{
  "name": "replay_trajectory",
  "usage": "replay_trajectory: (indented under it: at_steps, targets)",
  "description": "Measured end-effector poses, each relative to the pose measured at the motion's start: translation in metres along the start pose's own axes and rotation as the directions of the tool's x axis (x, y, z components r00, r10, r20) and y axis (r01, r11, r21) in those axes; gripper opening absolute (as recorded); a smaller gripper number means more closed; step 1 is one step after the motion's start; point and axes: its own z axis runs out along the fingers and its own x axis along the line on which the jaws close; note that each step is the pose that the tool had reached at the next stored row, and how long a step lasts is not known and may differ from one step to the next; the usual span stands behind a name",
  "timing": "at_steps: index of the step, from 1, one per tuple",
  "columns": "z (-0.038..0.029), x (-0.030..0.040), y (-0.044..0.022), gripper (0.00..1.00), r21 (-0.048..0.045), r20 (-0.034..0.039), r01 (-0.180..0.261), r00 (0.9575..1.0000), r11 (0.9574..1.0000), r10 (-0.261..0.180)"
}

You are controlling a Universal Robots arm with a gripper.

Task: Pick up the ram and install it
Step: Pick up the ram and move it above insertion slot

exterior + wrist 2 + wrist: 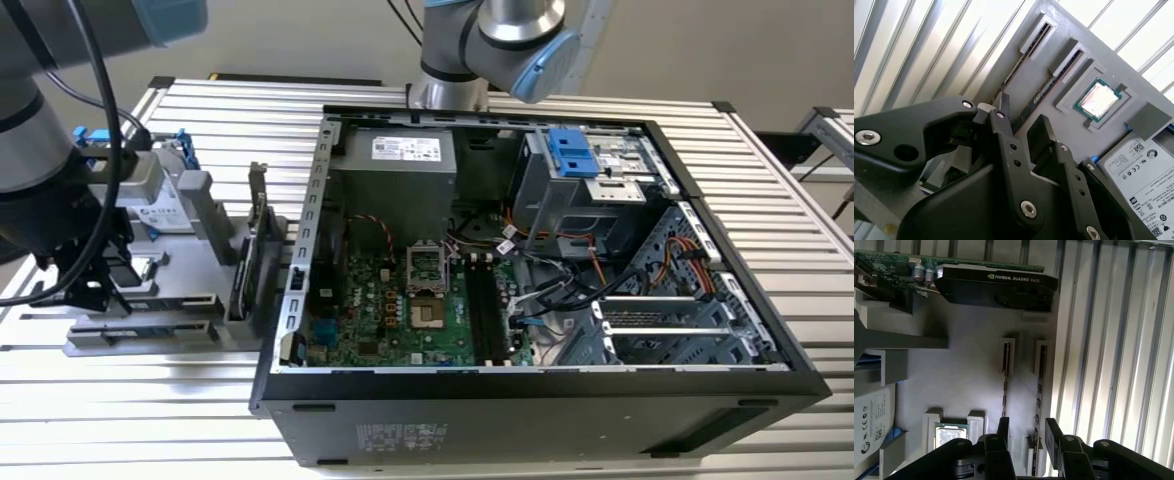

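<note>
Now the end effector [1027,426] (jaws apart) hovers over the ram [1039,392].

Arm [497,40]: silver-grey tubular joints with pale blue caps [550,62], behind the computer case [534,420]; black cables [107,110] along its section at the exterior view's left of the case. Gripper [1026,432]: matte black linkage jaws, silver screw heads [1028,209].
</note>
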Motion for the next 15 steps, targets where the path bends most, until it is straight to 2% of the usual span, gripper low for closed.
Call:
replay_trajectory:
  at_steps: [15]
  targets:
    - [0.0055,0.0,-0.0002,1.0,0.0016,-0.0001,0.0,1.0,1.0,0.0]
